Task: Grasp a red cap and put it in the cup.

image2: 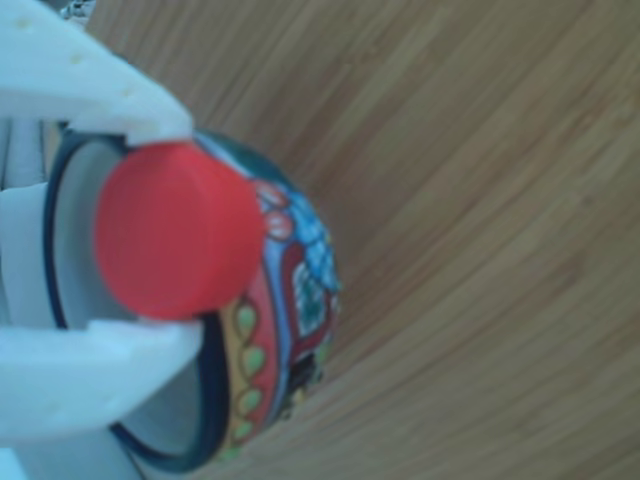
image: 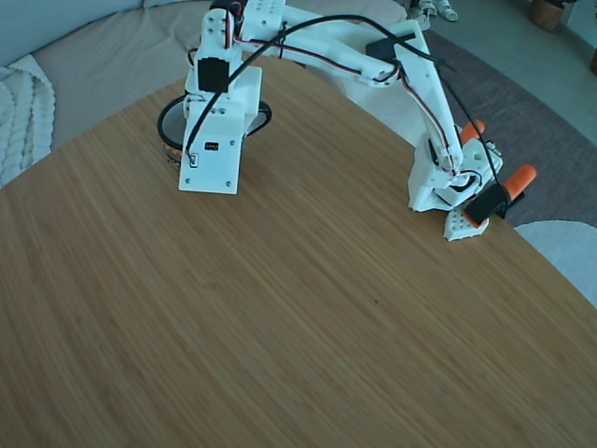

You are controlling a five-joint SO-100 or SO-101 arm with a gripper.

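Red cap [image2: 175,230], a small flat bright disc with a smooth face and rounded edge, sits pinched between the two white fingers [image2: 95,375] of the gripper [image2: 150,225] in the other view, one finger pressing on its upper edge and the other on its lower edge. It hangs over the cup [image2: 290,300], mostly above the pale inside near the black rim, with its right edge reaching over the rim and the colourful patterned band. The step in hand looks like the release, and doing it well likely means shifting the cap a little further left in that view, so that all of it lies clear inside the rim before the fingers part; let go as it stands, it might clip the rim and bounce out onto the wooden table [image: 298,336]. The cap is far smaller than the mouth, so little correction should be needed. In the fixed view the cup [image: 170,119] stands at the far left of the table, largely hidden behind the white arm [image: 219,112], and the cap cannot be seen there. Orange clamp handles [image: 518,179] hold the arm's base at the far right edge.
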